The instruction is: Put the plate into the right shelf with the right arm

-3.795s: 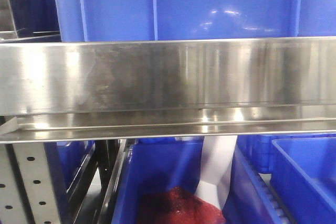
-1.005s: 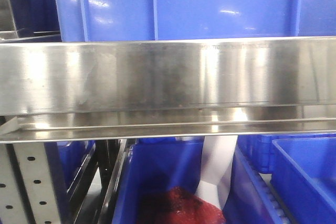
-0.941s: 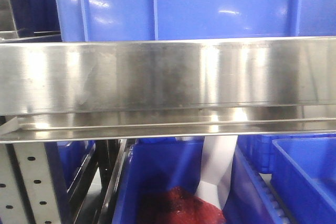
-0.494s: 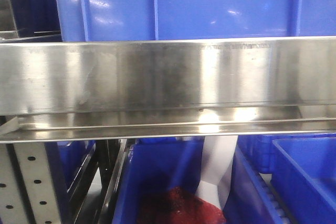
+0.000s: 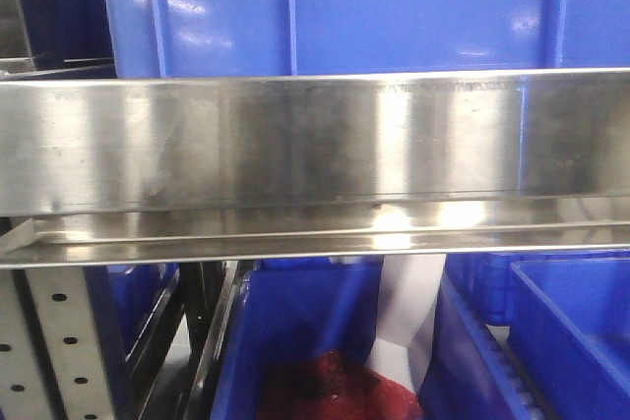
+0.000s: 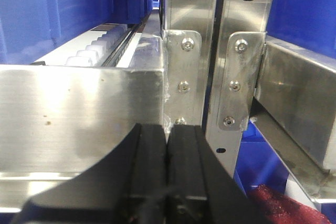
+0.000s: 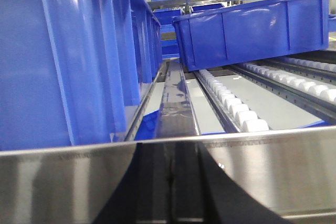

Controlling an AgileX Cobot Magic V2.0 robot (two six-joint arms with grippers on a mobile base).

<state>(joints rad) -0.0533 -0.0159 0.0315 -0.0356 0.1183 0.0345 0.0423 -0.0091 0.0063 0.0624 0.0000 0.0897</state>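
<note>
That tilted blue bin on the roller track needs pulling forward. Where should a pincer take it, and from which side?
Take the blue bin by the top rim of its near wall, coming from above and in front. The rim is a thin upright edge a pincer could straddle; the ribbed wall itself looks far too broad.

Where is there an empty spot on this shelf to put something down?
The bare grey panel between the white roller tracks, in front of the tilted blue bin, is free. The steel strip beside the big blue bin leaves only a narrow gap. The left side is crowded: that big bin fills it.
</note>
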